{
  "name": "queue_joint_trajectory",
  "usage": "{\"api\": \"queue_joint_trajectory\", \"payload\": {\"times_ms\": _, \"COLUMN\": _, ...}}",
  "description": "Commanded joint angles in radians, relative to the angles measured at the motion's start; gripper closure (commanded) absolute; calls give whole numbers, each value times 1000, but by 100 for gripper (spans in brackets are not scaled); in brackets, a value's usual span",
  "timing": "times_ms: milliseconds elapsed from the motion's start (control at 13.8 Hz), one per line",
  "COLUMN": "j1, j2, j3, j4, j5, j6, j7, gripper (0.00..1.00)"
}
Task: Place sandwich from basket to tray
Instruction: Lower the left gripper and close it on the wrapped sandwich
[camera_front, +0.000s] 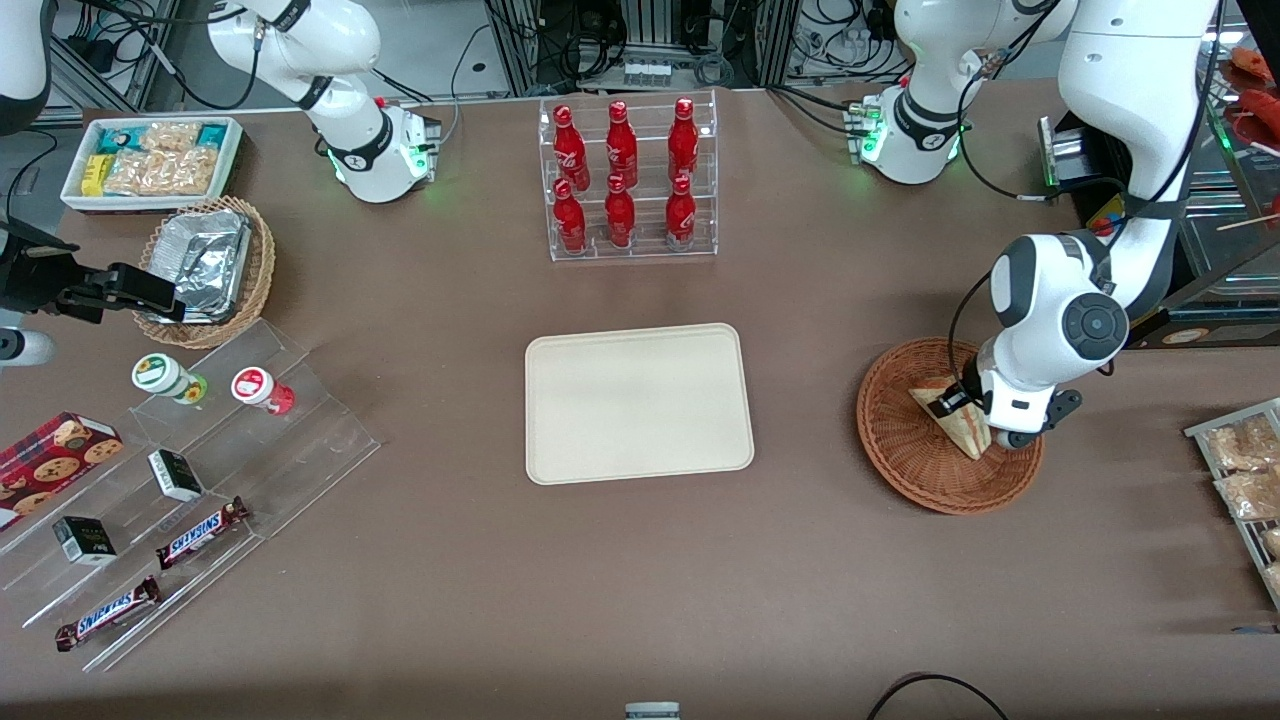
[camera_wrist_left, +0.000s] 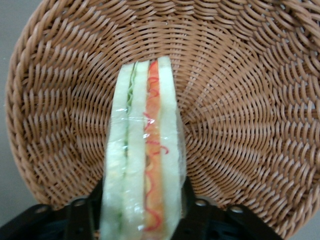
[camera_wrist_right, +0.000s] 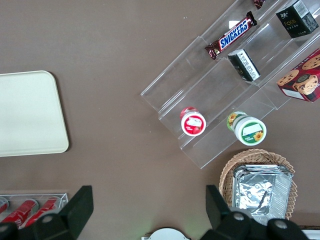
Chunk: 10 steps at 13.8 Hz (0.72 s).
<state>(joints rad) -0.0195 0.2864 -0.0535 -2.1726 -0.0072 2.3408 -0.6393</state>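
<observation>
End effector (camera_wrist_left: 142, 220) grips sandwich (camera_wrist_left: 142, 165) in basket (camera_wrist_left: 250, 100).

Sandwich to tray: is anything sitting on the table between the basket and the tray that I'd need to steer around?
Nothing visible. The gripper is over the basket with a finger on each side of the sandwich. Only bare table lies between basket and tray, and nothing sits on the tray.

The tool (camera_front: 962, 408) sat low over the basket (camera_front: 900, 440), its fingers (camera_wrist_left: 80, 220) pressed against the sandwich (camera_front: 958, 422), with wicker wall close below. From there toward the tray (camera_front: 638, 402) lay open bench (camera_front: 800, 560). The bottle rack (camera_front: 628, 180) stood well apart, farther from the camera.
</observation>
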Motion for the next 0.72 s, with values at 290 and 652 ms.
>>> {"api": "queue_joint_trajectory", "payload": {"times_ms": 290, "j1": -49, "j2": -55, "j3": -20, "j4": 195, "j5": 4, "j6": -291, "j7": 67, "gripper": 100}}
{"api": "queue_joint_trajectory", "payload": {"times_ms": 652, "j1": -212, "j2": -17, "j3": -22, "j4": 281, "j5": 3, "j6": -299, "j7": 78, "gripper": 100}}
